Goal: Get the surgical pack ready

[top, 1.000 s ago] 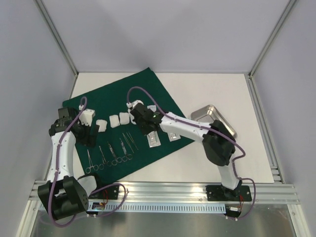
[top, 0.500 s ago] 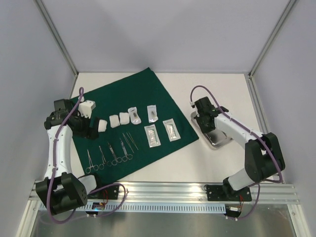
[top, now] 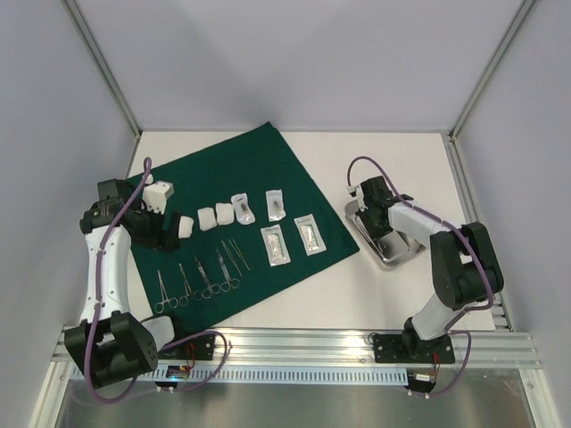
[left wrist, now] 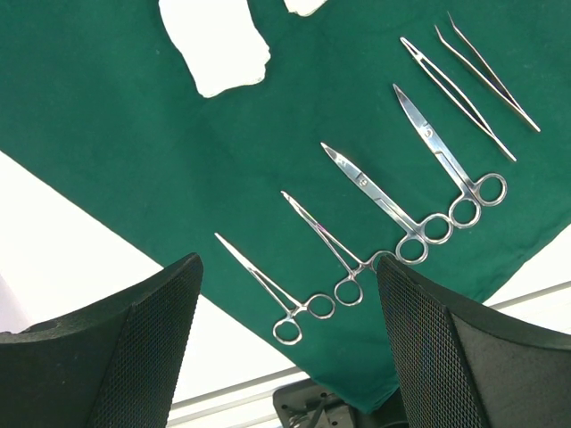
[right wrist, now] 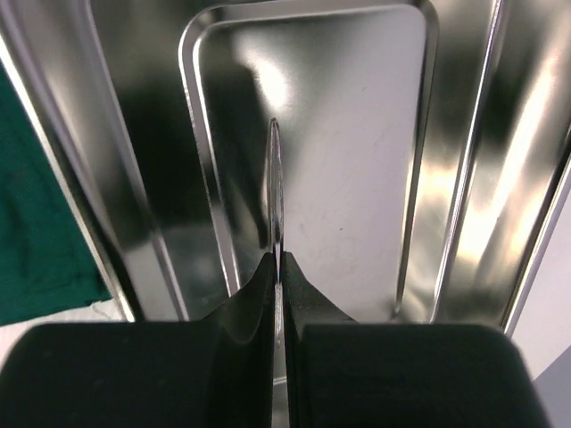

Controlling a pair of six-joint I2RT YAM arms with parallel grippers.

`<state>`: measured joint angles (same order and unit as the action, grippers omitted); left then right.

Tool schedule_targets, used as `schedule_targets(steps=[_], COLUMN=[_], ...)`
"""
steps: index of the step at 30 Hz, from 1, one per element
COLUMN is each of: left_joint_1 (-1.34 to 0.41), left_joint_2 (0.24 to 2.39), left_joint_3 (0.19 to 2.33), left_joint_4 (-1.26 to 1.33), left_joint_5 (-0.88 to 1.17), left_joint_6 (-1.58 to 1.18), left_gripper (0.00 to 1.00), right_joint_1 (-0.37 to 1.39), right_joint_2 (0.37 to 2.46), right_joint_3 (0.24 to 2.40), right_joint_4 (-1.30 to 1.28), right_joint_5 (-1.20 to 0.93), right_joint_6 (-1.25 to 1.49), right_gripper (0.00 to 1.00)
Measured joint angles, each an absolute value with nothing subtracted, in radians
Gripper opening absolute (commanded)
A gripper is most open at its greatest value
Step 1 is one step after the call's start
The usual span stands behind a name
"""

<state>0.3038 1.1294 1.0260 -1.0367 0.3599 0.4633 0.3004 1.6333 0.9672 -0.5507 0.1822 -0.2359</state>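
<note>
The dark green cloth (top: 259, 174) lies flat at centre left. On it are white gauze pieces (top: 205, 219), several clear pouches (top: 275, 243) and a row of steel instruments (top: 201, 276). The small steel tray (top: 401, 252) sits on the table to the cloth's right. My right gripper (top: 370, 211) is at the tray's left end. In the right wrist view it (right wrist: 278, 267) is shut on a thin steel instrument over the tray (right wrist: 357, 134). My left gripper (top: 169, 234) is open and empty above the forceps and scissors (left wrist: 393, 209), with gauze (left wrist: 217, 45) beyond.
The cloth's right corner (right wrist: 36, 259) lies close to the tray's left side. Frame posts stand at the back corners, and a metal rail (top: 294, 348) runs along the near edge. White table surface shows behind and in front of the tray.
My right arm has swung from over the pouches on the cloth to the tray and holds a thin steel instrument over it. My left gripper has risen a little.
</note>
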Motion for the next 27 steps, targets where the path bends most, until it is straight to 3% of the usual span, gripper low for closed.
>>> schedule_targets(steps=[6, 17, 27], left_joint_1=[0.304, 0.304, 0.304], left_joint_2=[1.132, 1.132, 1.132], left_joint_3=[1.026, 1.026, 1.026], left_joint_4=[-1.037, -1.038, -1.041], left_joint_5=[0.361, 0.357, 0.357], left_joint_6=[0.464, 0.469, 0.471], left_gripper=[0.88, 0.88, 0.88], right_joint_1=[0.273, 0.271, 0.269], right_joint_2=[1.671, 1.689, 1.666], right_joint_3=[0.967, 0.976, 1.013], right_joint_4=[-0.524, -0.503, -0.571], right_joint_5=[0.182, 0.200, 0.204], right_joint_6=[-0.241, -0.252, -0.249], right_gripper=[0.01, 0.24, 0.35])
